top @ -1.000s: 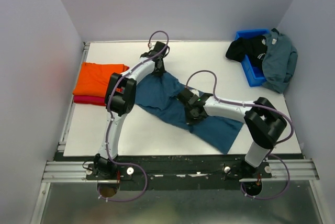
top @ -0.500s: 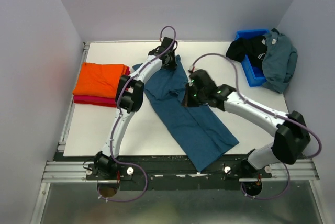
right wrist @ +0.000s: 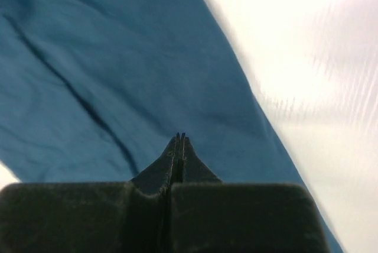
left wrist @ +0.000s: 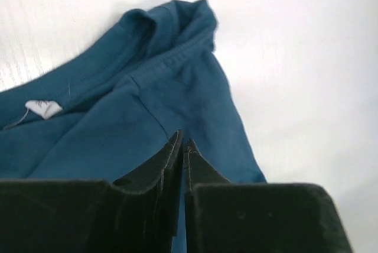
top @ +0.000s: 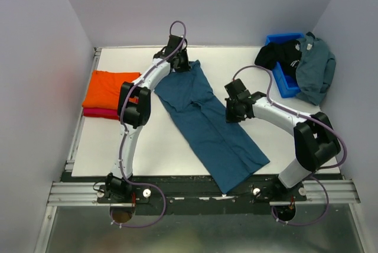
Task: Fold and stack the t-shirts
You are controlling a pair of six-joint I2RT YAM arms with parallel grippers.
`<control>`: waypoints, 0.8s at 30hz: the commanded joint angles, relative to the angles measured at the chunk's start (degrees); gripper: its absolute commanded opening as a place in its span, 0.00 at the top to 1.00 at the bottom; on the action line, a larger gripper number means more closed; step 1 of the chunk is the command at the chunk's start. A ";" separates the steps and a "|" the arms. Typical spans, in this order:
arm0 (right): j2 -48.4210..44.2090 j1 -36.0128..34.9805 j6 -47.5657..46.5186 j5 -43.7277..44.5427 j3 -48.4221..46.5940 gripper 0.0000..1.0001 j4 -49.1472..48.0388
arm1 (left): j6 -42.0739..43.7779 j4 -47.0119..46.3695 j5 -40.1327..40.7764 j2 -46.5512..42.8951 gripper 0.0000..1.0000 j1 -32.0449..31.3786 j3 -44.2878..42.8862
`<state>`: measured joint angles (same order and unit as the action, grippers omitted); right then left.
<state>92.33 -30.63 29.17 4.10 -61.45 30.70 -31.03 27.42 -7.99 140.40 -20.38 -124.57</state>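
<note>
Worktop (top: 153,146) from above: teal t-shirt (top: 207,123) spread flat in a long diagonal band, from the far middle to the near right edge. The left claw (top: 181,65) is at its far collar end and the right claw (top: 232,114) at its right edge. An orange t-shirt (top: 109,87) lies folded on a crimson t-shirt (top: 97,113) at left. Left wrist view — jaws pressed together over the shoulder beside the collar (left wrist: 171,28); whether cloth is nipped cannot be told. Right wrist view — jaws closed tip to tip above flat teal cloth near its edge, and a grip is equally uncertain.
</note>
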 commanded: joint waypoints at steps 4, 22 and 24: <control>2.93 0.40 5.02 4.60 4.32 0.99 1.91 | -1.05 -3.42 -1.95 -15.32 0.82 -1.24 14.95; 1.88 0.40 7.48 3.46 8.45 0.99 0.94 | -8.87 3.17 10.36 4.70 0.90 -4.41 -6.56; 1.97 0.40 7.66 3.46 8.98 0.99 0.94 | -10.10 1.68 10.28 5.85 0.91 -3.97 -6.30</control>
<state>94.70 -30.50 35.88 6.20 -54.63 29.61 -37.32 29.08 -2.09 143.35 -26.06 -129.49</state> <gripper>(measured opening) 0.010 0.101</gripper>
